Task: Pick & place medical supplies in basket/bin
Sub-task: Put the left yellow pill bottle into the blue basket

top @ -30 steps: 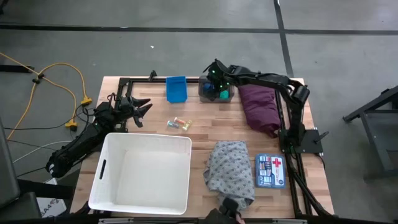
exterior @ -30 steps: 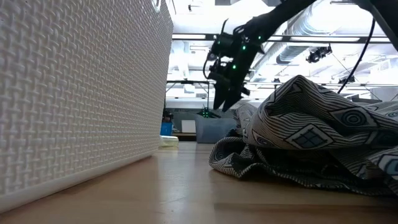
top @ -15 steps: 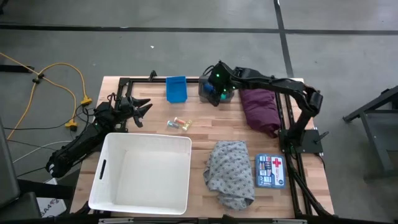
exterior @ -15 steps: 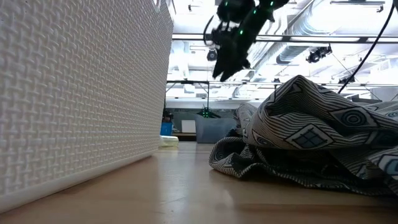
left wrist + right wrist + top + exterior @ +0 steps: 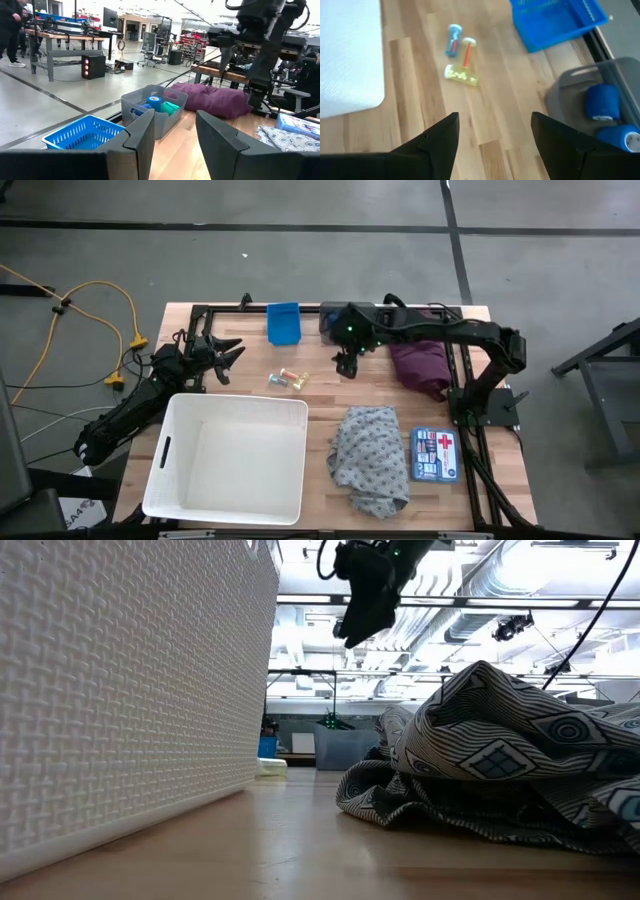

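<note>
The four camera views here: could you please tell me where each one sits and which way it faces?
High view: overhead, straight down on both arms, the basket and vials.
Low view: at tabletop height, level past the grey patterned cloth; right gripper above.
Left wrist view: past the left gripper toward the grey bin.
Right wrist view: down between its own fingers onto the vials.
Shared: both wrist views show the grey bin's blue tape rolls.

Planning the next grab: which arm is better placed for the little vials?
Right. Its open, empty claw hangs over bare wood beside the vials, looking down at them. The left claw waits by the tub.
</note>
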You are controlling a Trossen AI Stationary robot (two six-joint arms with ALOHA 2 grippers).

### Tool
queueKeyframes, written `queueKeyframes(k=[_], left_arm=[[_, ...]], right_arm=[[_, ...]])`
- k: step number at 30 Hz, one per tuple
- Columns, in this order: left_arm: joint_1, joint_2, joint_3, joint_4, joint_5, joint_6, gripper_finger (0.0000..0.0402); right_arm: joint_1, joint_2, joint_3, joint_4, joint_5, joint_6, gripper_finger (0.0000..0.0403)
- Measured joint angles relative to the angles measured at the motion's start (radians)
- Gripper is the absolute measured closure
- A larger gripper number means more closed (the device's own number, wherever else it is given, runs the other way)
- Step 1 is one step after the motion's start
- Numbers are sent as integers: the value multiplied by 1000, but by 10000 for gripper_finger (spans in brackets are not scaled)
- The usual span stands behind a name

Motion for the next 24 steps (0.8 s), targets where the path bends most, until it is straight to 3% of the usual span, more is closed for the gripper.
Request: queueKeyframes(k=[24], left_arm=[[0,0,0,0,0,0,266]], right_arm=[[-16,-36,-1,-182,3,-15,168]])
